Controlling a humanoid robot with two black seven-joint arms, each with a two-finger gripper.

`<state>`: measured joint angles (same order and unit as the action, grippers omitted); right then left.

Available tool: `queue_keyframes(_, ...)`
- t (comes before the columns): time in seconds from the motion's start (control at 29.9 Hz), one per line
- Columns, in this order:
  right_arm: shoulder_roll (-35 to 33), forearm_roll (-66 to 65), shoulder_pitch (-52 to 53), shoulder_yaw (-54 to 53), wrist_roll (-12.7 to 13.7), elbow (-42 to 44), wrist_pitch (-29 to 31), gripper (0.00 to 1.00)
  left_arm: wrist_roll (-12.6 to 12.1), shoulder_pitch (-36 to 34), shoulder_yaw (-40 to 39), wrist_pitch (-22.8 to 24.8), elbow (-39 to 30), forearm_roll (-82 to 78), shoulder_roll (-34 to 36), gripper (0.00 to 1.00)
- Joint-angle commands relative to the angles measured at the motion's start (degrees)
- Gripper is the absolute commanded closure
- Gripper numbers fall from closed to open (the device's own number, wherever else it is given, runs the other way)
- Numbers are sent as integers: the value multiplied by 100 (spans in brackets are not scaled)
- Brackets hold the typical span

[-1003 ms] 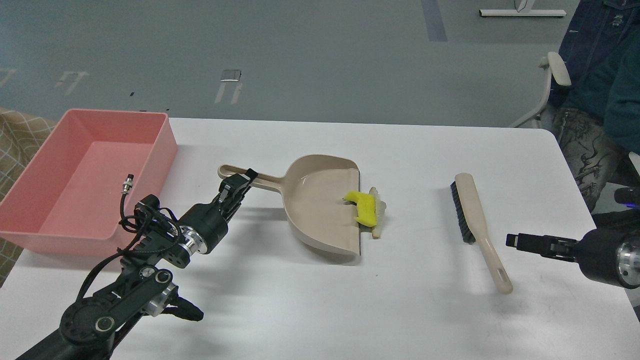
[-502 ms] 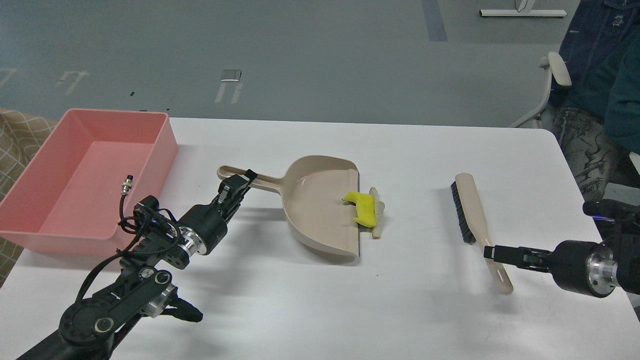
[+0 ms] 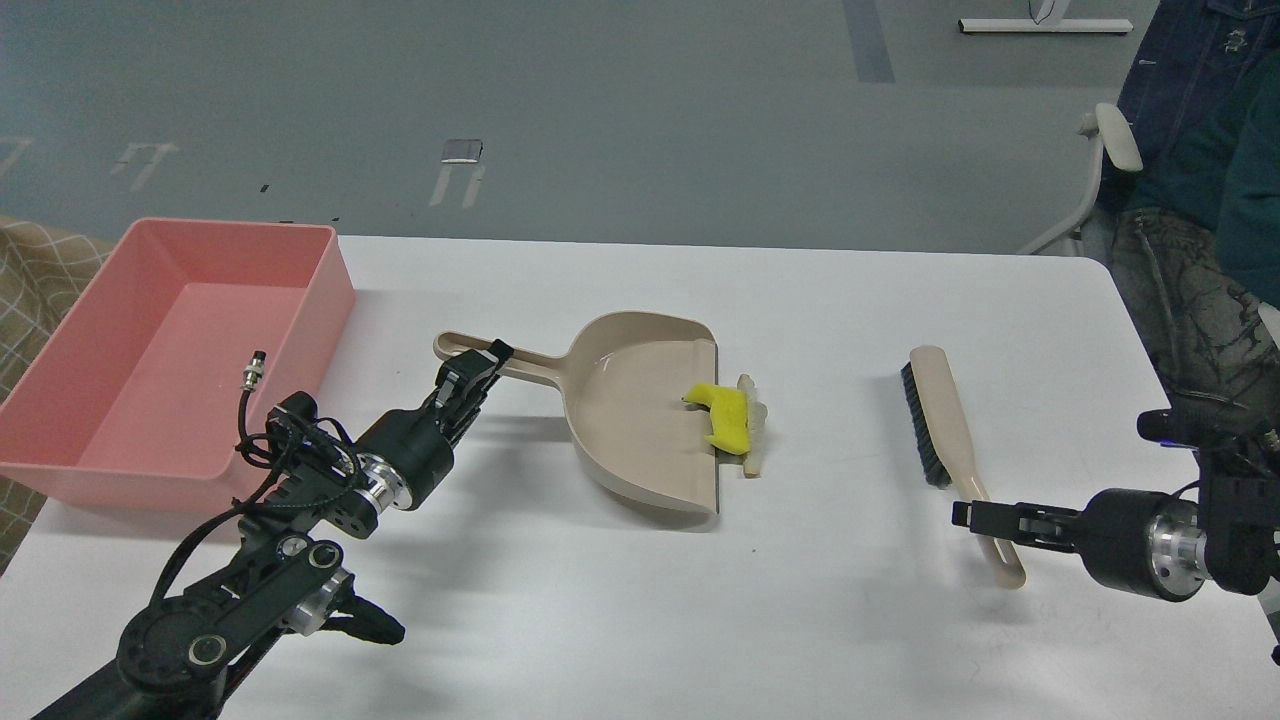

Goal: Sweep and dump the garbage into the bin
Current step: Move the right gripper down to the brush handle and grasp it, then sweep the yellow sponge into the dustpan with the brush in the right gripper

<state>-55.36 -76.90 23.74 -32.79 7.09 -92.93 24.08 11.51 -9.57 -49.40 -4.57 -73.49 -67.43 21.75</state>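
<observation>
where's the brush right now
In the head view the brush lies on the table's right side, right of the dustpan, its handle end at my right gripper.

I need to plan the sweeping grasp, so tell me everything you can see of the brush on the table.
The brush is a hand brush with a long beige, plastic-looking back and handle and a strip of black bristles along its left edge. It lies flat on the white table, right of the dustpan and apart from it, running from far to near. A slotted hanging hole marks the near handle end. The right gripper reaches across that handle from the right; whether it grips cannot be told.
</observation>
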Motion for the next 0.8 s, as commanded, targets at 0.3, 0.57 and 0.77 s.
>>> queue_keyframes(0.3,60,26,16,10,99,-6,9,100,0,16,0,35,-7,2,40,100)
queue_keyframes(0.57,122,35,34,-26,108,-129,18,100,26,16,9,35,2,2,83,100)
queue_keyframes(0.77,289,35,60,-8,160,-235,44,100,53,78,18,35,19,2,189,100)
